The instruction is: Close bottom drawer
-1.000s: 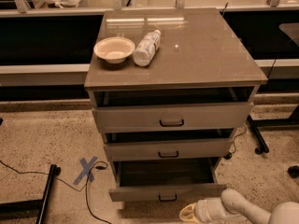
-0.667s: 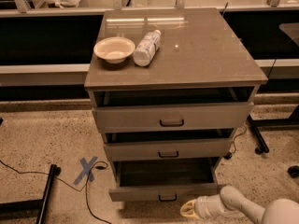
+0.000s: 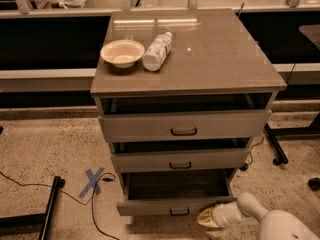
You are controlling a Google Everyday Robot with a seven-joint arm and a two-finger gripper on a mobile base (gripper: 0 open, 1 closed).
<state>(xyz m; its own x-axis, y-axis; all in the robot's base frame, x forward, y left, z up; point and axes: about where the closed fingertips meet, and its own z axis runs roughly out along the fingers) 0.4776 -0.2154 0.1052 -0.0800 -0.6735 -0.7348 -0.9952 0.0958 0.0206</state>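
The grey cabinet has three drawers, all pulled out. The bottom drawer stands out the farthest, its dark inside open to view and its small dark handle at the centre of the slim front panel. The middle drawer and the top drawer are out a little. My gripper is at the bottom right of the camera view, low near the floor, its yellowish tip just below the bottom drawer's front panel, at the panel's right end. My white arm runs off to the lower right.
A cream bowl and a plastic bottle lying on its side sit on the cabinet top at the left. A blue tape cross and a black cable lie on the speckled floor at the left. A black stand foot is at the lower left, a wheeled leg at the right.
My gripper and arm have shifted slightly toward the right end of the bottom drawer's front panel. The drawers have not visibly moved.
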